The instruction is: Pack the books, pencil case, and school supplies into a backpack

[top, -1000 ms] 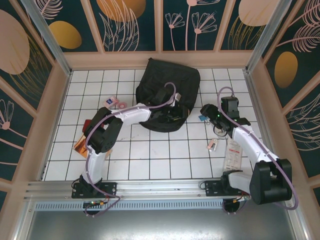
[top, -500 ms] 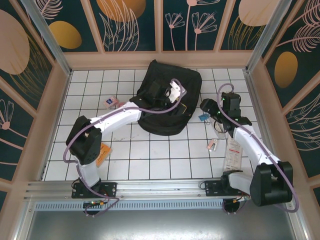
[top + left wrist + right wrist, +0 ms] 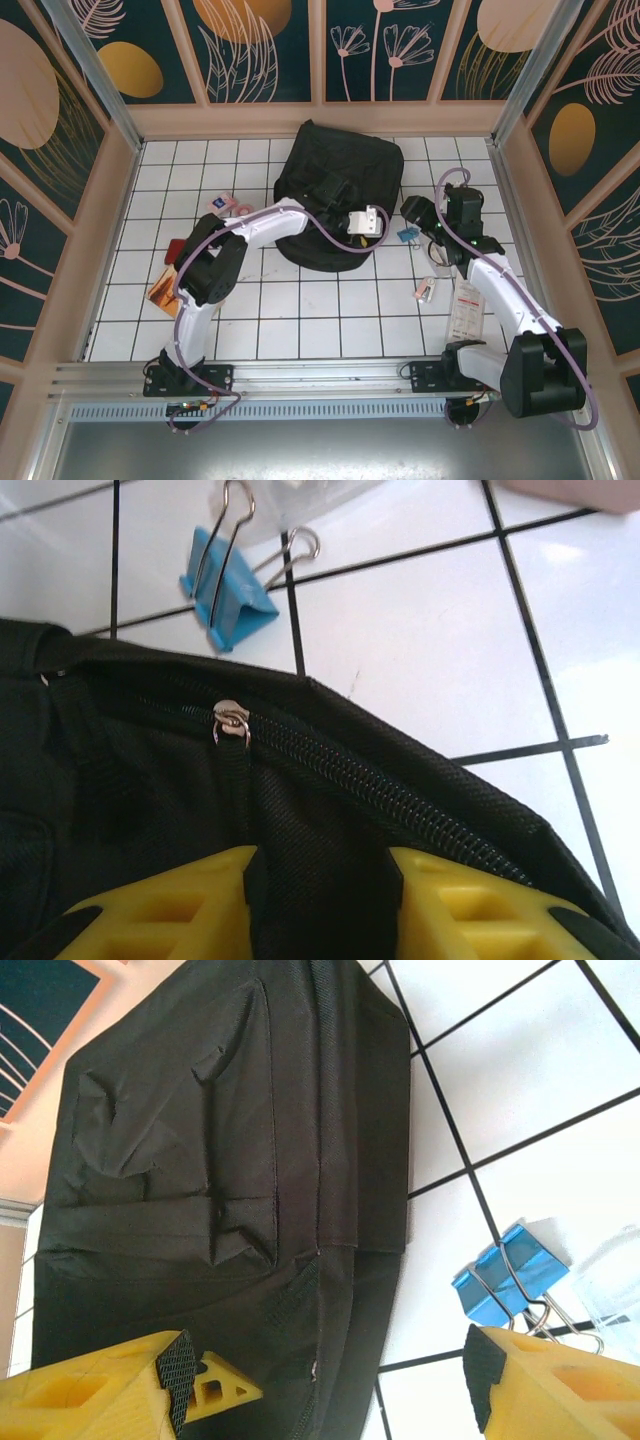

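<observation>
Left pincer (image 3: 318,885) sits at the near-right edge of the large black soft fabric backpack (image 3: 335,165), its yellow fingers (image 3: 170,910) half apart with black cloth between them (clamped or not, I cannot tell). That backpack lies far-centre on the white tiled surface (image 3: 300,300). Right pincer (image 3: 328,1375) hangs wide, holding nothing, over the backpack's right side, near a blue wire-handled binder clip (image 3: 505,1275).

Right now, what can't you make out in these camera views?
- Left wrist: whether the left gripper pinches the backpack; the bottom edge cuts its fingers.
- Top: orange booklet cover, too small, left arm overlapping.
- Left wrist: clear item beside blue binder clip, cut by top edge.
</observation>
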`<state>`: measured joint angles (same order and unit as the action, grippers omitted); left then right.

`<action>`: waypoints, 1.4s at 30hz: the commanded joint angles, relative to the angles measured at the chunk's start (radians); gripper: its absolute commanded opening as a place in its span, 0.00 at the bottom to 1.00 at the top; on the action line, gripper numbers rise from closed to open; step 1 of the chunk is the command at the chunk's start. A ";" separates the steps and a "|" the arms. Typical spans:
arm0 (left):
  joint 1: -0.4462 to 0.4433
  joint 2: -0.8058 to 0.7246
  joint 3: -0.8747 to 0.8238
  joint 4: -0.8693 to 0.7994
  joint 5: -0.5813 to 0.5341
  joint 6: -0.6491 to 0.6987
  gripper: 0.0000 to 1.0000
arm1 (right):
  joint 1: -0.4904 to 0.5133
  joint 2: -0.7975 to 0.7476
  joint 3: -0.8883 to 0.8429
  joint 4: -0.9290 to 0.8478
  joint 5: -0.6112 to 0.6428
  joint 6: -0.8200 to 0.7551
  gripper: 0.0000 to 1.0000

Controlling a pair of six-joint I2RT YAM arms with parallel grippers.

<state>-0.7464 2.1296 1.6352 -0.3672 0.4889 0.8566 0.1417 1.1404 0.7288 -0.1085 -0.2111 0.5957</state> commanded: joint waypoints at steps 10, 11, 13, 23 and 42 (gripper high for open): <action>0.027 0.049 0.081 -0.077 0.098 -0.015 0.47 | -0.005 -0.049 -0.033 0.011 0.003 0.024 0.74; 0.026 0.053 0.085 -0.073 0.087 -0.022 0.47 | -0.005 -0.048 -0.034 0.014 0.001 0.025 0.74; 0.027 0.063 0.089 -0.051 0.058 -0.047 0.49 | -0.004 -0.050 -0.037 0.015 -0.001 0.027 0.74; 0.003 0.131 0.148 0.016 -0.041 -0.125 0.53 | 0.001 -0.045 -0.094 0.068 -0.019 0.064 0.73; -0.008 0.274 0.284 0.027 -0.085 -0.213 0.00 | 0.045 0.011 -0.123 0.086 0.032 0.093 0.72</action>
<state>-0.7540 2.3833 1.9057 -0.3519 0.4133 0.6678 0.1802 1.1431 0.6212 -0.0448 -0.2047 0.6720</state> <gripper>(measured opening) 0.060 0.726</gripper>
